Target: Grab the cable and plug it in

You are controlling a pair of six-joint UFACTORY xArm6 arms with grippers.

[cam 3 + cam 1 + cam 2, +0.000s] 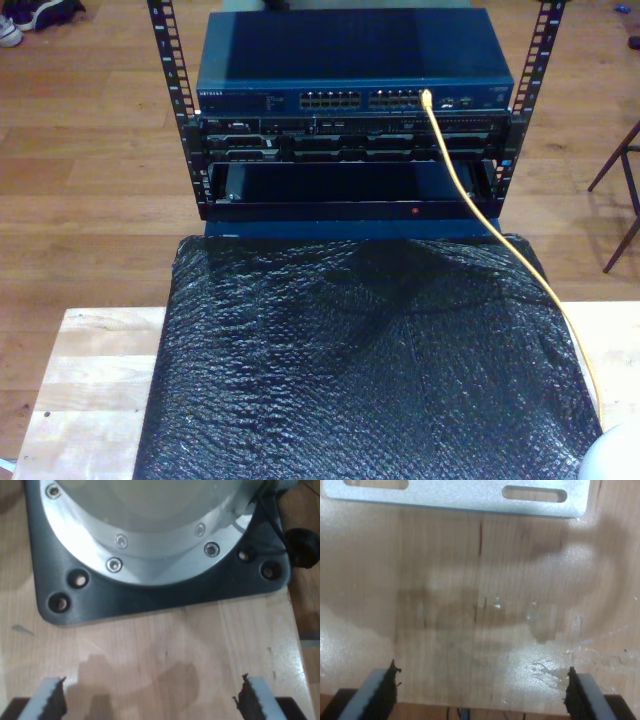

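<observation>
- Cable (470, 190), thin and orange-yellow, runs in the exterior view from a port at the right end of the blue network switch (350, 60) in the rack (350, 150), down across the rack's front and along that view's right edge of the black bubble-wrap sheet (360, 370).
- Its upper tip sits in the switch's port row; its lower end passes out of sight near that view's lower right corner.
- My first gripper (150, 700) hangs with jaws spread wide and nothing between them, over bare wooden tabletop (165, 645), just beside a dark base plate (150, 600) carrying a round silver flange (150, 540).
- My second gripper (480, 692) is likewise spread apart and holds nothing, above glossy wood (480, 605) near a slotted metal bracket (460, 495).
- No cable lies between either pair of jaws.
</observation>
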